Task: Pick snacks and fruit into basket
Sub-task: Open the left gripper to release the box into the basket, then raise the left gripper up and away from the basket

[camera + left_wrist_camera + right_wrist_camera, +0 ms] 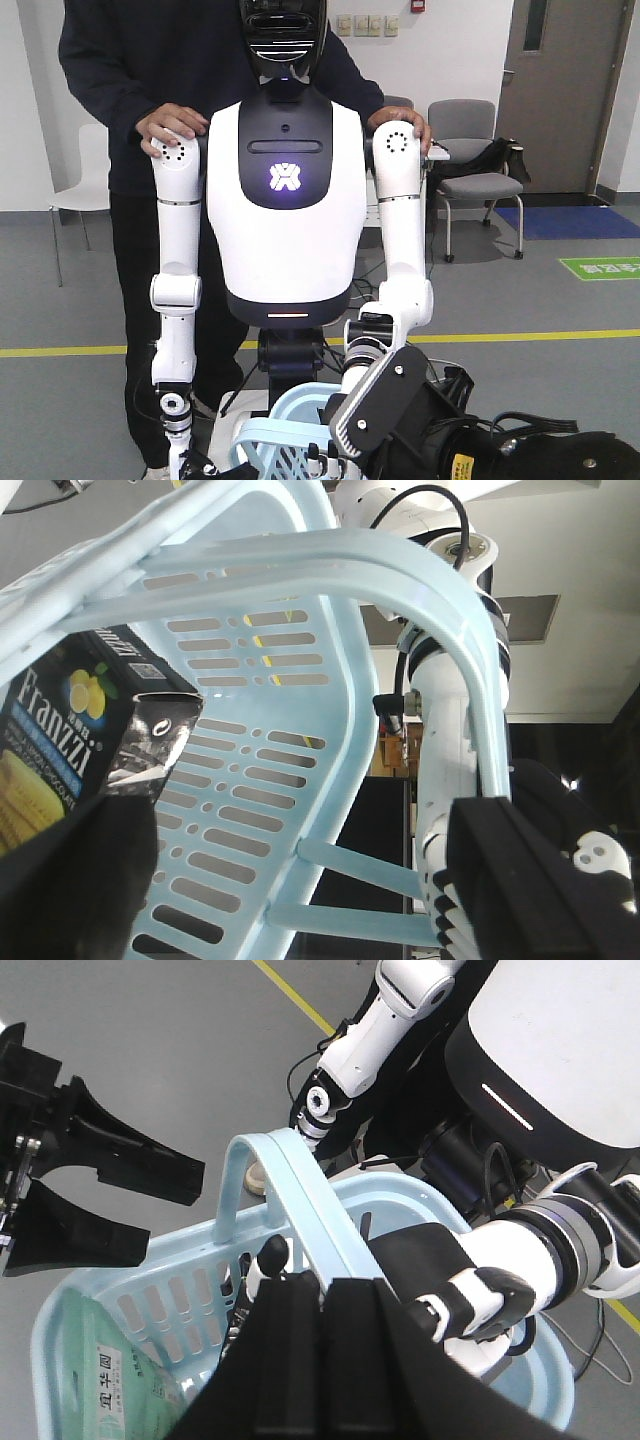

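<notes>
Desk: Status on the snacks?

Operator: Basket (400, 1192) sits directly under my right gripper (322, 1290), and a white arm (520, 1260) comes in from that gripper's right side to the handle (300, 1210). My right gripper's fingers lie pressed together just above the handle, nothing showing between them. My left gripper (172, 1210) stands spread wide, off to the right gripper's left, near the basket's rim, clamping nothing.

Desk: Where are the goods?

Operator: Box (55, 730) shows close against one finger of the spread left gripper, slotted wall behind it. I read it as loose inside the basket, though I can't see what it rests on. Pouch (100, 1380) lies in the basket, below and left of my right gripper.

Desk: Which step, then?

Operator: I'd call the snacks in and the fruit outstanding; I see no fruit in any view. Next move, as I judge it: draw the left gripper back from the rim, raise the right one past the handle without brushing the white arm, then go looking for fruit.
</notes>
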